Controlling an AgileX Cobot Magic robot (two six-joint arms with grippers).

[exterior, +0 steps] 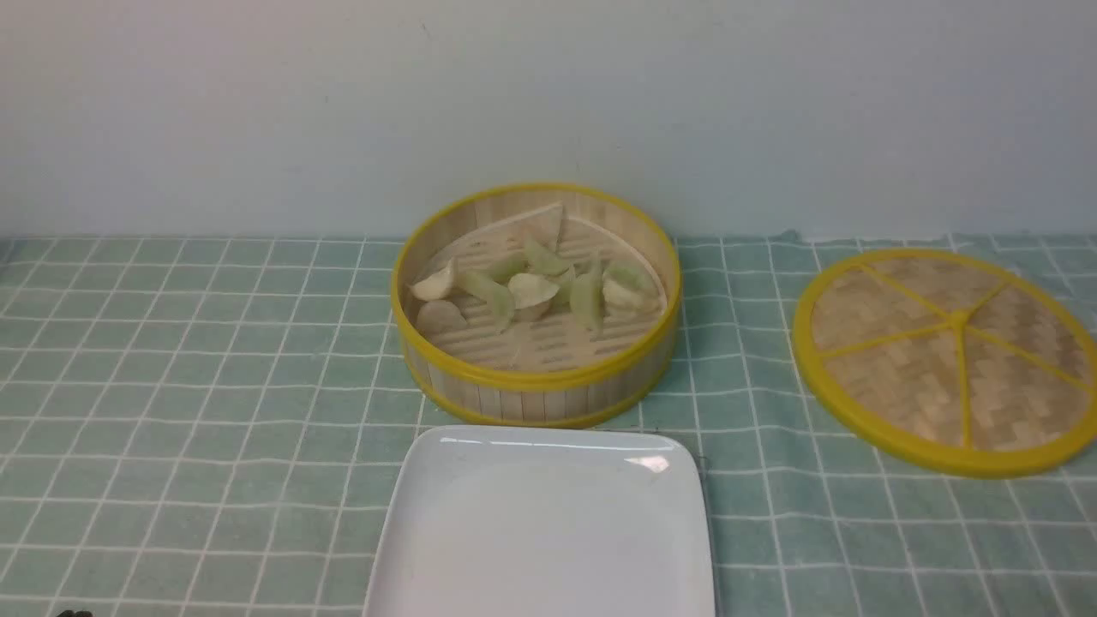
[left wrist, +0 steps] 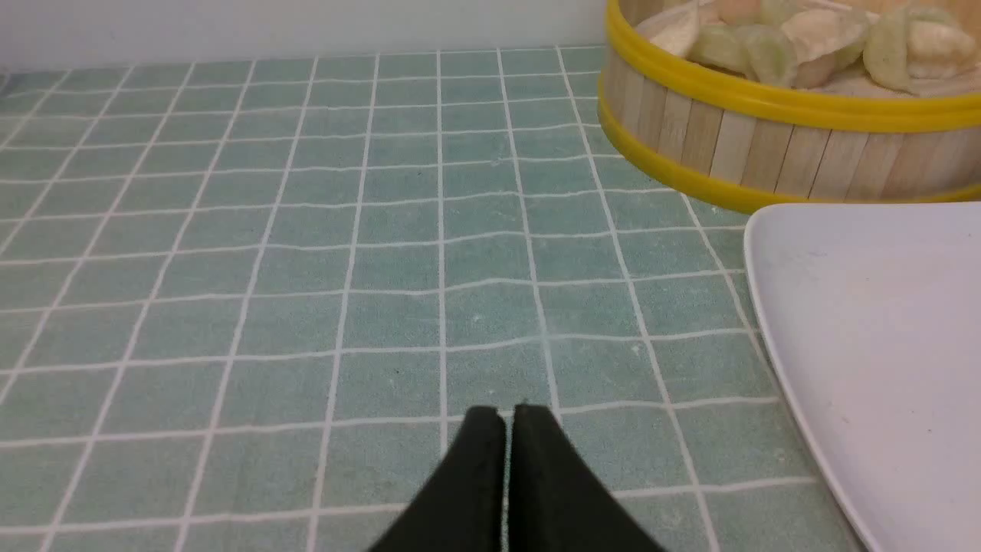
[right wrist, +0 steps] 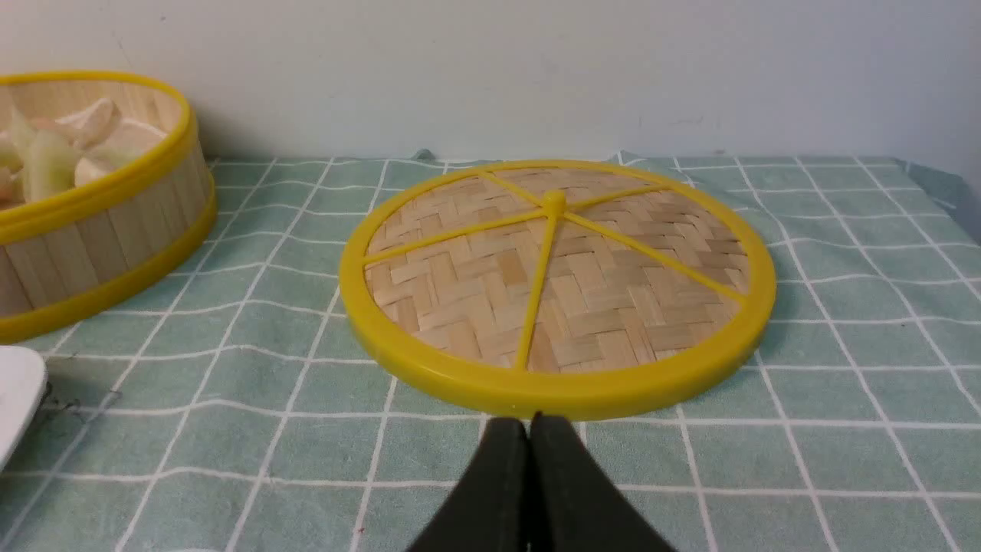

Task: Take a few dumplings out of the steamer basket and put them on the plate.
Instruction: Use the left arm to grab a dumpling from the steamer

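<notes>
Looking at the front view, we find nothing moved yet: all the dumplings [exterior: 531,290] lie in the steamer basket [exterior: 536,396] at frame centre, and the plate [exterior: 548,531] below it is bare. Our left end effector [left wrist: 506,415] and right end effector [right wrist: 529,423] are pinched closed, holding nothing.

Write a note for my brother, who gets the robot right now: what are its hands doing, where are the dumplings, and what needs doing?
Left gripper: shut, empty, low over the cloth beside the plate.
Right gripper: shut, empty, just in front of the lid.
Dumplings: all in the basket.
Plate: in front of the basket, nothing on the part in view.
Done: lid is off, lying flat to the basket's right.
Left: move a few dumplings onto the plate; none moved yet.
</notes>
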